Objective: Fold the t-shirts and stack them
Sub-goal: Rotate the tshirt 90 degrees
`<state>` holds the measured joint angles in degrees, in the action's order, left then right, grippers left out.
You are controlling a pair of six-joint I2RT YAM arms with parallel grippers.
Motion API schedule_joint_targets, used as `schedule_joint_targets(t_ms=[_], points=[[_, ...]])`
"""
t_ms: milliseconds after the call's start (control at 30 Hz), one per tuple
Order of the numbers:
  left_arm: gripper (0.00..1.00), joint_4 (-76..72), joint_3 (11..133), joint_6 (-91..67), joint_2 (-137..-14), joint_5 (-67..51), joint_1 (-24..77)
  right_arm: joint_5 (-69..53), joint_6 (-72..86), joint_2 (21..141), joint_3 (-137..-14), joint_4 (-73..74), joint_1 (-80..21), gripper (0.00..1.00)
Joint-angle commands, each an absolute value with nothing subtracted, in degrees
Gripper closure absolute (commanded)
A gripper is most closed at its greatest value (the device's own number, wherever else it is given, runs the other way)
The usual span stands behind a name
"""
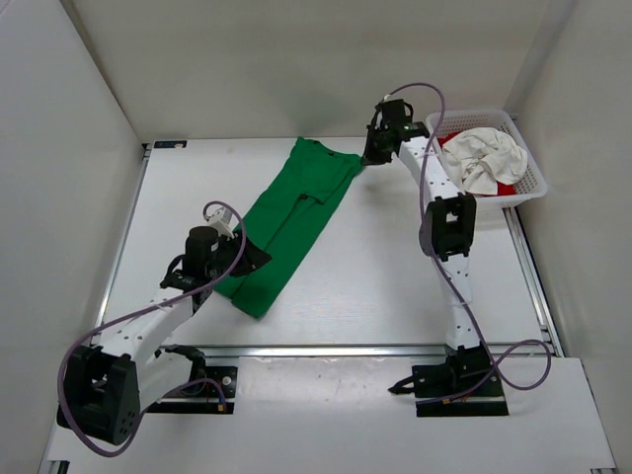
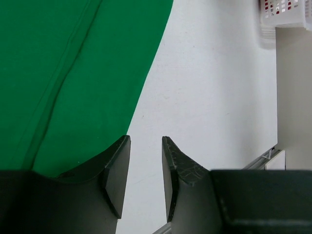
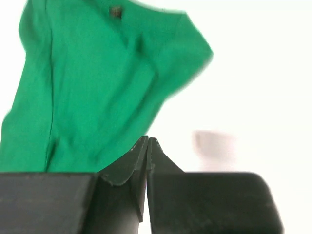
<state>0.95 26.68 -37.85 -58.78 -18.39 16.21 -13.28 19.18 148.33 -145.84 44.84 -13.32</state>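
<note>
A bright green t-shirt (image 1: pixel 296 222) lies on the table in a long diagonal strip, folded lengthwise, with its collar end at the back. My left gripper (image 1: pixel 255 259) sits at the shirt's near left edge. In the left wrist view it (image 2: pixel 146 139) is open with only bare table between the jaws, and the green t-shirt (image 2: pixel 73 73) lies just to its left. My right gripper (image 1: pixel 370 156) hovers by the far sleeve. It (image 3: pixel 147 139) is shut with nothing in it, and the green t-shirt (image 3: pixel 97 83) lies ahead, blurred. The off-white t-shirt (image 1: pixel 484 158) and the red t-shirt (image 1: pixel 507 188) lie in the basket.
A white mesh basket (image 1: pixel 474 115) stands at the back right corner of the table, and a corner of the basket (image 2: pixel 285 12) shows in the left wrist view. White walls close in the left, back and right sides. A metal rail (image 1: pixel 346 350) runs along the table's near edge.
</note>
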Motion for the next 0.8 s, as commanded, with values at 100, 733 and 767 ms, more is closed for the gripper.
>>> schedule_joint_targets(t_ms=[100,733,767], points=[[0.57,3.24,30.23,-35.25,-59.59,-19.43,14.42,-6.06,14.14,121.27,-113.66,43.13,-22.92,0.94],[0.56,7.29,26.99,-34.72,-50.72,-16.44,13.18,-10.90,39.11,115.04,-73.73,4.65,-47.73,0.63],[0.55,7.03,26.90,-34.72,-50.71,-16.26,13.44,-10.72,38.94,115.22,-74.18,5.18,-47.81,0.63]])
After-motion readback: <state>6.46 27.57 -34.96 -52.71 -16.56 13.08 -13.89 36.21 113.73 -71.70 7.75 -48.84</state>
